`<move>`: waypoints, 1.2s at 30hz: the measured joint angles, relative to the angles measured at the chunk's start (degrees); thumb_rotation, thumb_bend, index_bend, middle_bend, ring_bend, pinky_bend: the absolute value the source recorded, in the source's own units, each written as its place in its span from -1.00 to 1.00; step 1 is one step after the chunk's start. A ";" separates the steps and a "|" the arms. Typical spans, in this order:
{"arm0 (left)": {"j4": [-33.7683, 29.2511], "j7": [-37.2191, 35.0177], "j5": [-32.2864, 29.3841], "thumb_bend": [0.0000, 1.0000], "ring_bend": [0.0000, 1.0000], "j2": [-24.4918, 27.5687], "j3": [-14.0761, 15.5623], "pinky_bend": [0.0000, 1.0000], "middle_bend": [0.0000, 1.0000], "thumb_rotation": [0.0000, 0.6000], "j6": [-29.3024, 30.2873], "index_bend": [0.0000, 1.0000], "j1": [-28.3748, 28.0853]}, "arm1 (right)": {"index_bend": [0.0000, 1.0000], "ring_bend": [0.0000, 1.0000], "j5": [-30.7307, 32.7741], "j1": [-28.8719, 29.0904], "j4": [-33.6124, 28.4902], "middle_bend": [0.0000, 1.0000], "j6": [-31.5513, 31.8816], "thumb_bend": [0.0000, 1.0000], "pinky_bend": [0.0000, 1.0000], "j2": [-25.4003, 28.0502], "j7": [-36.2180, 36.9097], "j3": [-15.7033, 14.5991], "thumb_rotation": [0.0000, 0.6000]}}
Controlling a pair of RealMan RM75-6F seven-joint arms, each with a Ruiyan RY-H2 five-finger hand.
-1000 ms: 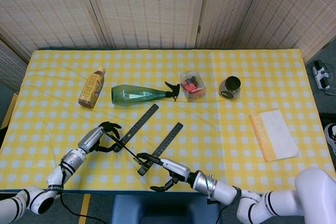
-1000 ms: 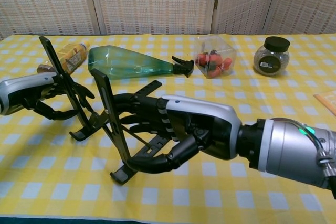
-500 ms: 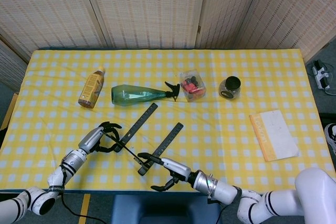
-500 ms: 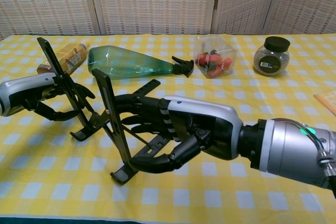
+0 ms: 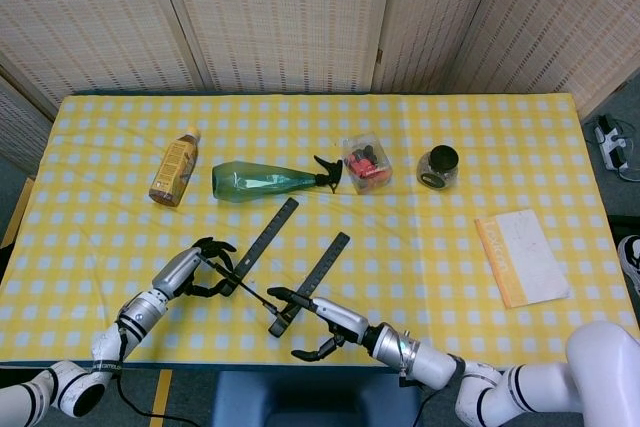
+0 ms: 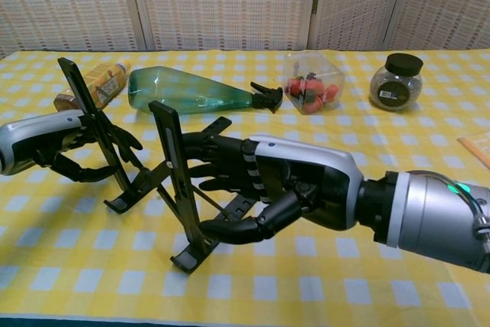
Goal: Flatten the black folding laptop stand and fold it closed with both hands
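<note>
Chest view: laptop stand (image 6: 164, 178) raised, a hand at each rail.
Left robot hand (image 6: 57, 147) and right robot hand (image 6: 253, 189) are each at one upright rail at lower left, positioned, apparently, to press it flat.

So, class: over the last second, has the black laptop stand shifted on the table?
Yes. In the chest view the laptop stand has slid slightly rightward and toward the camera, its right upright now nearer the spray bottle's nozzle, with both hands at it.

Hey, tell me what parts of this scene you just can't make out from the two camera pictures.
- Right hand hides the black folding laptop stand's hinge, chest view; too small in head view.
- Whether the left hand actually grips the stand's rail: fingers overlap it.
- Brown drink bottle's label: too small, and half hidden by the stand in chest view.
- Orange-edged booklet: cut off, chest view's right edge.
</note>
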 measured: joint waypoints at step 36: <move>-2.50 1.58 0.05 -0.11 -0.76 1.78 0.17 -1.00 -0.50 1.00 0.49 -0.27 0.56 | -1.00 -1.00 2.98 -0.15 3.59 -1.00 -4.90 -0.26 -1.00 -5.00 29.30 0.13 1.00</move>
